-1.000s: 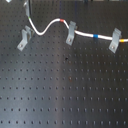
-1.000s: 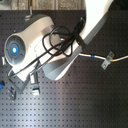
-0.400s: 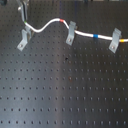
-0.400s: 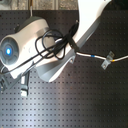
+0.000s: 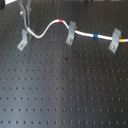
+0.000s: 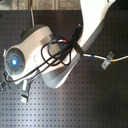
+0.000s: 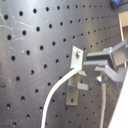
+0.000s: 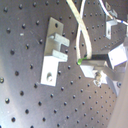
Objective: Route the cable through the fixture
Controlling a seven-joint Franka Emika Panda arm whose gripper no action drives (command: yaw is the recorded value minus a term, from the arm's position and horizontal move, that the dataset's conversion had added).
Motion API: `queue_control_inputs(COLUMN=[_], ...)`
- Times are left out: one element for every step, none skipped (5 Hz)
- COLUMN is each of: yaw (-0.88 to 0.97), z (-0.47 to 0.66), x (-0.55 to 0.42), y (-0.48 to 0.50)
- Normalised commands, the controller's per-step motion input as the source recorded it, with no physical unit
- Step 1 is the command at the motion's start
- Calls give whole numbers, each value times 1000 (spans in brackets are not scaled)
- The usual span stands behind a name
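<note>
Cable [image 5: 50, 26] runs white across the perforated board [image 5: 65, 85], already seated in 2 of the 3 clips, the middle one [image 5: 71, 32] and the one towards the first exterior view's right [image 5: 114, 40]. Its green-marked stretch sits pinched in the closed gripper [image 5: 25, 22] just above the remaining fixture [image 5: 23, 39], presumably held high so it can drop into the slot.
</note>
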Motion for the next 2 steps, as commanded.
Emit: queue_control_inputs(yaw=[-231, 0], z=[85, 42], x=[-414, -230], y=[-213, 26])
